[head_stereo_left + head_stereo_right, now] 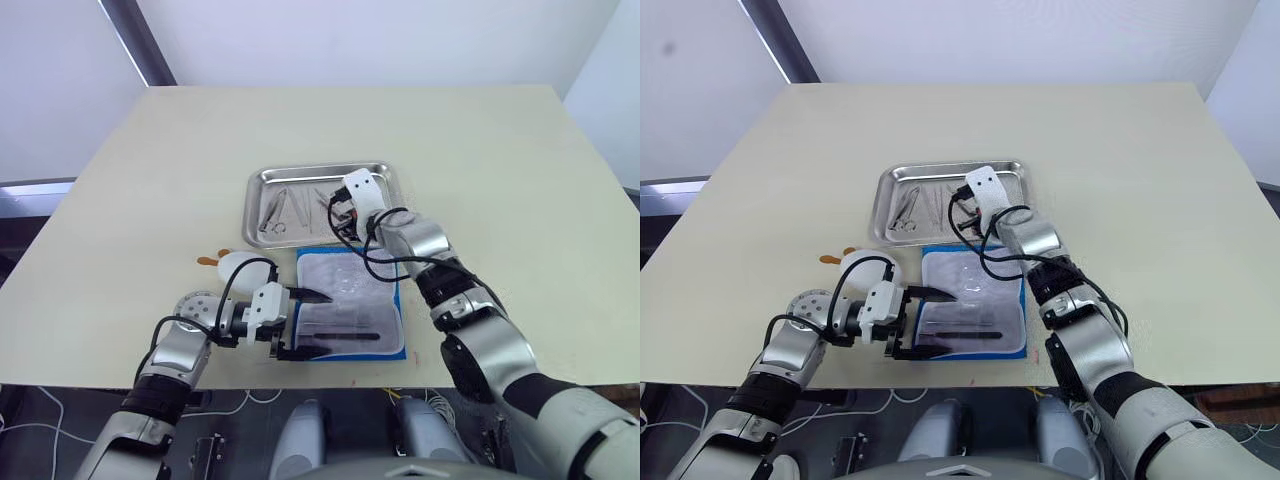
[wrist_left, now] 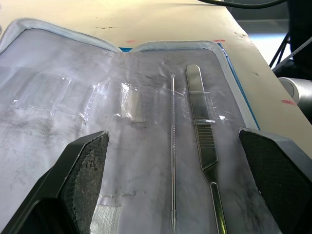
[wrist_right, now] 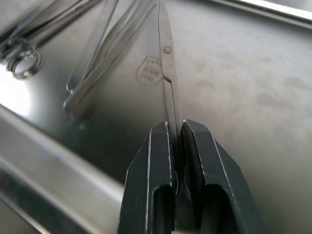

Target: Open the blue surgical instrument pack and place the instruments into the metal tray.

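From the left eye view, the blue surgical instrument pack [image 1: 352, 305] lay unfolded on the beige table [image 1: 500, 170], its pale lining facing up, just in front of the metal tray [image 1: 262, 188]. The left gripper [image 1: 300, 322] hung over the pack's left edge with its two fingers spread wide, one toward the tray side and one at the near edge. A dark slim tool [image 1: 345, 338] rested across the near half of the lining. The right gripper [image 1: 334, 207] reached into the tray, where several silver instruments [image 1: 280, 208] lay in the left part. A white egg-shaped toy with orange feet [image 1: 236, 266] sat just beside the pack's left far corner.

In the left wrist view, the released fingers [image 2: 83, 180] framed the lining, grasping nothing. Between them lay a thin needle-like probe [image 2: 173, 146] and, just beside it, a flat scalpel handle, both tucked under clear plastic straps.

In the right wrist view, the right gripper [image 3: 177, 141] was clenched on a pair of scissors [image 3: 166, 63], its fingers pinching the shanks while the closed blades pointed away over the tray floor [image 3: 253, 97]. Forceps [image 3: 92, 73] and a ring handle [image 3: 22, 58] lay near them in the tray.
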You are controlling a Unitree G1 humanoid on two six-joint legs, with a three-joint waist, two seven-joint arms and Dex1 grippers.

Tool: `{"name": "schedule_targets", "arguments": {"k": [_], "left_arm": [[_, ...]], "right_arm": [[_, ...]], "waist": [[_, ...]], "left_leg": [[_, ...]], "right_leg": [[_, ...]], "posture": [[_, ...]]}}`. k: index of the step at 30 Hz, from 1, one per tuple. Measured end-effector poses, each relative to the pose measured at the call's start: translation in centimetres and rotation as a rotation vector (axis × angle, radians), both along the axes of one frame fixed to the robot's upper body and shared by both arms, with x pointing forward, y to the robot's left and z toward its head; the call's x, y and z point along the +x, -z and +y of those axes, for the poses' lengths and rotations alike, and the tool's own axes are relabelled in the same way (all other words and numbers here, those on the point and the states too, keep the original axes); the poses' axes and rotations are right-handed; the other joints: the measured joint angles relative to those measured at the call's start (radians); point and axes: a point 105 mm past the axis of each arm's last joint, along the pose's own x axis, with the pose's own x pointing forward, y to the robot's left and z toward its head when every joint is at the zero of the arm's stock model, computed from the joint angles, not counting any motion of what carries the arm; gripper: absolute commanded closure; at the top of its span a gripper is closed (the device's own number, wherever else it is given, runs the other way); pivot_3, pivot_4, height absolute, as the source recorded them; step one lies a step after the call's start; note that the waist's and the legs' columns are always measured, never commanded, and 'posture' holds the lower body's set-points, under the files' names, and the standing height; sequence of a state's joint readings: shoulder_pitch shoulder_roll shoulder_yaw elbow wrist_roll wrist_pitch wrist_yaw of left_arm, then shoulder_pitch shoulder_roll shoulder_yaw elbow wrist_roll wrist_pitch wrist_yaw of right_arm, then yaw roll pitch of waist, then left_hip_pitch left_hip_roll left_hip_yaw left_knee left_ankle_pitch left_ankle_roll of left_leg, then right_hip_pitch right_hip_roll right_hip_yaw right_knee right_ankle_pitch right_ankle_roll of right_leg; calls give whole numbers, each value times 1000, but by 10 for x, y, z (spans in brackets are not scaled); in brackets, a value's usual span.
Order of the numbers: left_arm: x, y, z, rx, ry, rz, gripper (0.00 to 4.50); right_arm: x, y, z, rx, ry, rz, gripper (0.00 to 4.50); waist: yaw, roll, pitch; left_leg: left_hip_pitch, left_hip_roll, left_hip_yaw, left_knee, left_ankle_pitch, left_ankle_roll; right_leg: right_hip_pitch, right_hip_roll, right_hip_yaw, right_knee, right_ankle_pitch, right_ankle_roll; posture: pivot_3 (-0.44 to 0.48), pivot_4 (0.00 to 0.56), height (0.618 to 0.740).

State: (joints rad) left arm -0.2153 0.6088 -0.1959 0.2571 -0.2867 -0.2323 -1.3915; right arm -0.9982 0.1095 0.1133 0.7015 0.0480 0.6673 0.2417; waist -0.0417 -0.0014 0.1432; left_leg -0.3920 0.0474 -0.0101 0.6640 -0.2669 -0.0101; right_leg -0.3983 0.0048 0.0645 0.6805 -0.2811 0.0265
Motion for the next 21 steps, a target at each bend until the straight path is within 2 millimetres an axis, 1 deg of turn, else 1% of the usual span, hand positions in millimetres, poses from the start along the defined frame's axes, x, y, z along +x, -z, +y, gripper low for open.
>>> {"name": "schedule_targets", "arguments": {"k": [3,10,11,12,13,14,16,17,18,19,21], "left_arm": [[0,0,0,-1,-2,0,0],[0,1,0,-1,-6,1,0],[0,1,0,-1,-6,1,0],[0,1,0,-1,-6,1,0],[0,1,0,-1,-7,1,0],[0,1,0,-1,-7,1,0],[0,1,0,-1,-7,1,0],[0,1,0,-1,-7,1,0],[0,1,0,-2,-7,1,0],[0,1,0,-2,-6,1,0],[0,1,0,-2,-6,1,0]], "right_arm": [[1,3,7,8,16,12,4443],[4,3,7,32,26,22,4443],[4,4,7,36,27,25,3614],[4,4,7,38,27,27,3267],[4,4,8,44,23,26,2696],[4,4,8,48,20,26,2297],[3,4,9,60,11,31,1321],[3,3,10,68,4,34,741],[2,2,11,75,-4,34,339],[2,0,12,85,-14,29,32],[2,-6,13,101,-28,12,32]], "waist": [[0,0,0],[-1,0,0],[-1,0,0],[-1,0,0],[-1,0,0],[-1,0,0],[-1,0,0],[-1,0,0],[-1,0,0],[-1,0,0],[0,0,0]], "left_leg": [[1,0,0,-1,0,0],[1,0,1,-1,0,0],[1,0,1,-1,0,0],[1,0,1,-1,0,0],[1,0,1,-1,0,0],[1,0,1,-1,0,0],[1,0,1,-1,0,0],[1,0,1,-2,0,0],[1,0,1,-2,0,0],[1,0,1,-2,0,0],[1,0,1,-2,0,0]], "right_leg": [[0,0,0,0,0,0],[0,0,1,0,0,0],[0,0,1,0,0,0],[0,0,1,0,0,0],[0,0,1,0,0,0],[0,0,1,0,0,0],[0,0,1,0,0,0],[0,0,1,0,0,0],[0,0,1,0,0,0],[0,0,1,0,0,0],[0,0,1,0,0,0]], "posture": [[0,150,740],[0,150,740],[0,150,740],[0,150,740],[0,150,740],[0,150,740],[0,150,740],[0,150,740],[0,150,740],[0,150,740],[0,150,740]]}}
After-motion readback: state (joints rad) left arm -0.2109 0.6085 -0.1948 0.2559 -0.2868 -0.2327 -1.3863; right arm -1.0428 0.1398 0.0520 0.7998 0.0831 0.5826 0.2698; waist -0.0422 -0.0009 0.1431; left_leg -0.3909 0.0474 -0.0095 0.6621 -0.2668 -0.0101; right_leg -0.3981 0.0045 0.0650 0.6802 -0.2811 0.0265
